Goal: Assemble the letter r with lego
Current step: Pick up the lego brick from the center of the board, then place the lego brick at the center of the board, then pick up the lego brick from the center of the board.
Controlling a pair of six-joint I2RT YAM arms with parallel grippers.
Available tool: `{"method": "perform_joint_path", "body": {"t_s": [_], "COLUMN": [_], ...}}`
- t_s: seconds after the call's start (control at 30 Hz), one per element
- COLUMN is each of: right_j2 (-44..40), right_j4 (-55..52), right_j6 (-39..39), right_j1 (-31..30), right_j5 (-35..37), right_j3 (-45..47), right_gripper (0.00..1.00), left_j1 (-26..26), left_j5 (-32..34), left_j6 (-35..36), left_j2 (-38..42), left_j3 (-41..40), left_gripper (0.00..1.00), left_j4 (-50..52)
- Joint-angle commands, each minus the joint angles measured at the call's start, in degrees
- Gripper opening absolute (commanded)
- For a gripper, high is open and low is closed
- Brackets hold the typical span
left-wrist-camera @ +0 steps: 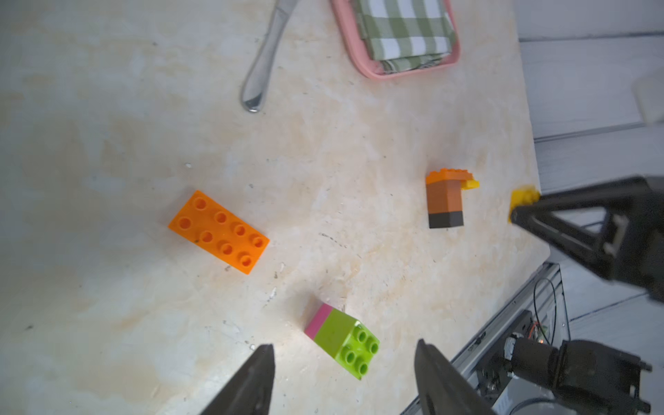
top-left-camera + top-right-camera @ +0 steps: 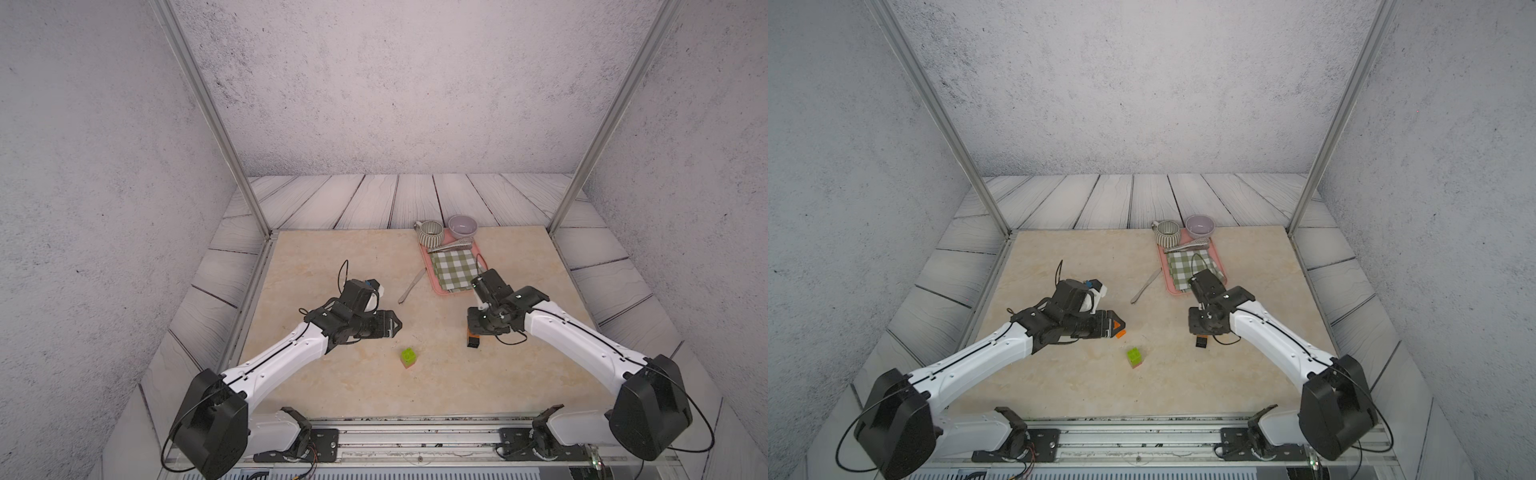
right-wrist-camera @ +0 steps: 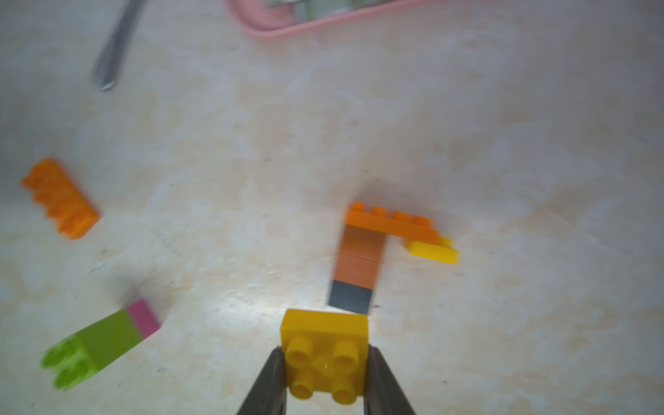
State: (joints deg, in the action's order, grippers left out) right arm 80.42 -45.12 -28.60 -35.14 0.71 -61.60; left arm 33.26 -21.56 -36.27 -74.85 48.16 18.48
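Observation:
My right gripper (image 3: 325, 350) is shut on a small yellow lego brick (image 3: 325, 334), studs toward the wrist camera, just in front of a joined lego piece (image 3: 359, 258). That piece is a long orange brick over brown bricks with a black one at the end, and a yellow brick (image 3: 433, 251) sits under the orange overhang. The top views show only its black end (image 2: 473, 343) and a bit of orange. My left gripper (image 1: 344, 344) is open above a lime green brick joined to a magenta one (image 1: 341, 337), standing upright. A loose long orange brick (image 1: 219, 231) lies studs up nearby.
A pink tray (image 2: 424, 262) at the back right holds a green-checked cloth (image 2: 453, 270) and tongs (image 2: 451, 245). A striped mug (image 2: 430, 232) and a lilac bowl (image 2: 462, 224) stand at its far end. A metal utensil (image 2: 411, 286) lies left of the tray.

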Motion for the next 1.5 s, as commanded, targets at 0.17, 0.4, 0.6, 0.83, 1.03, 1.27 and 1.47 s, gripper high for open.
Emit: {"method": "perform_joint_path", "body": {"t_s": [0.17, 0.4, 0.6, 0.83, 1.03, 1.27, 1.47], "right_j2": [19.6, 31.2, 33.2, 29.4, 39.3, 48.5, 52.2], "right_j4": [1.3, -2.8, -3.3, -1.9, -3.8, -7.6, -9.8], "right_j6": [15.5, 19.7, 19.2, 18.2, 19.6, 17.8, 16.6], "right_j1": [-5.0, -5.7, -5.7, -7.2, -13.0, -15.5, -17.0], "right_j5": [-9.9, -7.2, -5.6, -5.2, -4.5, -3.1, -0.7], "right_j3": [-9.8, -17.5, -18.8, -24.3, -36.4, -47.7, -51.6], "right_gripper": [0.3, 0.39, 0.58, 0.71, 0.69, 0.69, 0.68], "left_j1": [-6.2, -8.4, -9.1, -13.8, -24.0, -32.4, -34.7], "left_j5": [-4.2, -4.5, -4.4, -6.0, -14.1, -21.0, -22.4], "left_j6": [-3.1, -4.8, -4.9, -7.2, -17.1, -17.0, -16.0], "left_j2": [-3.5, -3.4, -3.0, 2.7, 6.4, 5.1, 5.2], "left_j3": [1.3, -0.8, -1.4, -4.7, -14.5, -16.8, -17.0], "left_gripper": [0.67, 0.67, 0.67, 0.66, 0.63, 0.63, 0.62], "left_j4": [0.0, -0.5, -0.4, -3.6, -17.1, -17.7, -17.0]}}
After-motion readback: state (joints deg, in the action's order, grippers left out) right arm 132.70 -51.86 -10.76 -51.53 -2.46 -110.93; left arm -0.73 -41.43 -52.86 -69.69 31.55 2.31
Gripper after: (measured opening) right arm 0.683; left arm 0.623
